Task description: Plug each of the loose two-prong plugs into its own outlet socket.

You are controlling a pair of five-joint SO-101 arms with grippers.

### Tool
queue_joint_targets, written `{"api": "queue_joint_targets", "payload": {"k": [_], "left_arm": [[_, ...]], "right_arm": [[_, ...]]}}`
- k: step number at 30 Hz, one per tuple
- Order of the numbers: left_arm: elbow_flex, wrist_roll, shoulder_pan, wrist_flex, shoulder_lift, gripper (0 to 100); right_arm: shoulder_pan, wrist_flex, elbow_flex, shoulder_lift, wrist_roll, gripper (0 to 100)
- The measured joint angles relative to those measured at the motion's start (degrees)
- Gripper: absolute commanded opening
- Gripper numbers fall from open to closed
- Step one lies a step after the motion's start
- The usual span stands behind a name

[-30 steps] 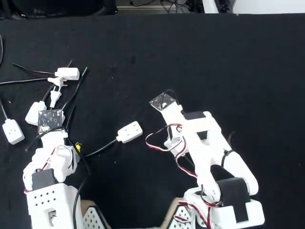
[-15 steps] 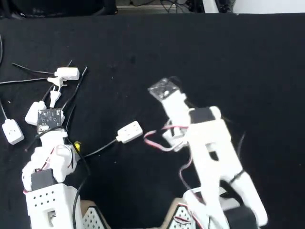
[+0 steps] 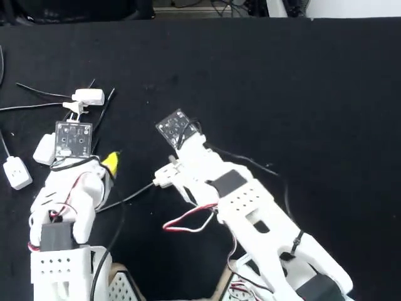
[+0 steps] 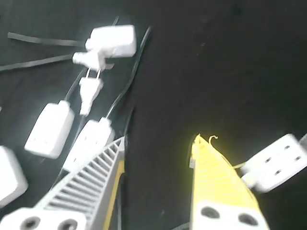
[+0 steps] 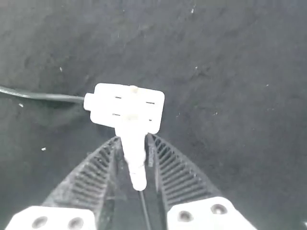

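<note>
A white outlet socket (image 5: 125, 106) on a black cord lies on the black table. My right gripper (image 5: 133, 140) is shut on a white two-prong plug (image 5: 134, 151), whose front end sits against the socket's face. From above, the right gripper (image 3: 173, 168) covers part of that socket (image 3: 160, 179). My left gripper (image 4: 158, 141) stands open, its yellow finger (image 4: 216, 177) and white ribbed finger apart with nothing between them. Beyond it lie a loose plug (image 4: 88, 88), a white adapter (image 4: 112, 40) and white socket blocks (image 4: 48, 129). In the high view the left gripper (image 3: 103, 164) is beside those blocks.
Black cords (image 3: 37, 93) run across the left part of the table. Another white socket block (image 3: 15, 172) lies at the far left edge. The right arm's red and white wires (image 3: 188, 221) loop low over the table. The table's right half is bare black cloth (image 3: 313, 113).
The right arm has swung left, from mid-table onto the outlet socket. The left arm has moved forward towards the plugs, and its yellow finger now shows.
</note>
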Motion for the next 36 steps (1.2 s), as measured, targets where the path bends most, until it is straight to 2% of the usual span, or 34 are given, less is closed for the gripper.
{"api": "queue_joint_targets", "payload": {"k": [8,13,16,21,29,36], "left_arm": [[0.0,9.1,4.2,-4.1,7.3,22],[0.9,15.6,6.9,-8.4,11.3,22],[4.7,16.1,10.9,-12.0,11.1,22],[9.6,16.4,15.7,-14.7,7.1,22],[15.4,16.4,12.2,-14.9,-1.9,22],[16.6,13.8,12.5,-14.0,-4.4,22]], "right_arm": [[-0.4,-9.7,7.2,0.0,-0.2,1.0],[-8.4,-12.1,7.9,0.0,-0.1,1.0],[-12.1,-13.6,8.4,0.0,-0.1,1.0],[-12.8,-18.9,11.3,-0.1,-0.1,1.0],[-12.8,-19.8,12.7,-4.0,-0.1,1.0],[-12.9,-19.8,17.1,-13.4,-3.0,1.0]]}}
